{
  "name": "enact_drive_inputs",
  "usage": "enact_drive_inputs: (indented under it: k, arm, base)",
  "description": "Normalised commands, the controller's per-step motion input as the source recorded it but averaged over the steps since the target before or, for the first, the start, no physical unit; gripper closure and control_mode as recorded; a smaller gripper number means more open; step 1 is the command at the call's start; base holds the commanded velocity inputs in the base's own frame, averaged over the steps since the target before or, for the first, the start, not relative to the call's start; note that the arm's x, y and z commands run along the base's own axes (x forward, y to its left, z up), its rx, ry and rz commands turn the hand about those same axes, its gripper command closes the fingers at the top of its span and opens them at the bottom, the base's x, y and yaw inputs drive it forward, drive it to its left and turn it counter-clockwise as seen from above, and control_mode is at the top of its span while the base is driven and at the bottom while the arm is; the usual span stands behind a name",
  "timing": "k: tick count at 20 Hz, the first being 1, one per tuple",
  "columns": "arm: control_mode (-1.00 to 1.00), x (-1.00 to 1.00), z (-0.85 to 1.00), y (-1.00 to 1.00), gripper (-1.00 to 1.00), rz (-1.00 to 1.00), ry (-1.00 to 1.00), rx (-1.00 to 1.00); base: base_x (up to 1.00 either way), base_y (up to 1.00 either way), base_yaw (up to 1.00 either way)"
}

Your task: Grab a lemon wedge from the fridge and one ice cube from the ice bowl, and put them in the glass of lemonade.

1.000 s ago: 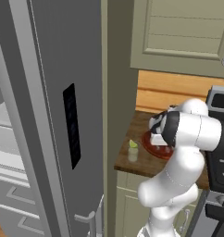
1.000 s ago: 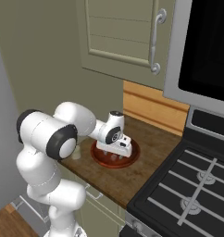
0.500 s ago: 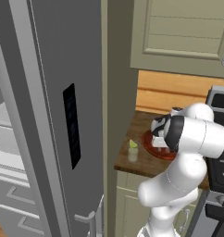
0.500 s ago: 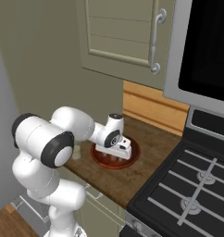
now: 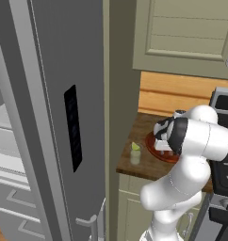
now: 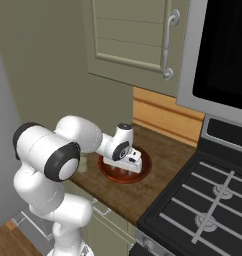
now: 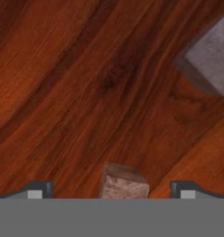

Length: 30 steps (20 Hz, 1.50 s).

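Two things stand out on the bench (image 5: 134, 170) in the left base view: the small glass of lemonade (image 5: 135, 154) with a yellow-green bit at its top, and just beside it the reddish-brown ice bowl (image 5: 154, 149), partly hidden behind the white arm. The tall grey fridge (image 5: 64, 117) with its dark panel takes up the left side, its door swung toward the camera.

From the right base view, the arm reaches forward and down so that the hand (image 6: 124, 169) sits low inside the ice bowl (image 6: 143, 171), on the bench (image 6: 163, 175) between the wall and the stove (image 6: 203, 210). A beige cabinet (image 6: 133, 40) hangs above. The glass (image 6: 83, 164) is only partly seen behind the arm.

Looking along the hand in the hand view, the two fingertips (image 7: 37, 189) stand wide apart at the bottom, holding nothing. Between them lies one ice cube (image 7: 123, 181) on the red-brown floor of the bowl (image 7: 86, 92), apart from either tip. A second, greyer ice cube (image 7: 208, 58) lies toward the upper right.
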Motion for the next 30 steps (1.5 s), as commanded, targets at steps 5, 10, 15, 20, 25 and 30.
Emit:
enact_drive_inputs:
  k: [5,10,15,20,25,30]
  arm:
    - [-1.00,0.00,-0.03,0.00,-1.00,0.00,0.00,0.00]
    - [-1.00,0.00,0.00,0.00,-1.00,0.00,0.00,0.00]
    - [-1.00,0.00,0.00,0.00,-1.00,0.00,0.00,0.00]
    - [-1.00,0.00,0.00,0.00,1.00,0.00,0.00,0.00]
    - [-1.00,0.00,0.00,0.00,1.00,0.00,0.00,0.00]
    - [-1.00,0.00,0.00,0.00,1.00,0.00,0.00,0.00]
  base:
    - [0.00,0.00,0.00]
    - [0.00,0.00,0.00]
    - [0.00,0.00,0.00]
    - [0.00,0.00,0.00]
    - [0.00,0.00,0.00]
    - [0.00,0.00,0.00]
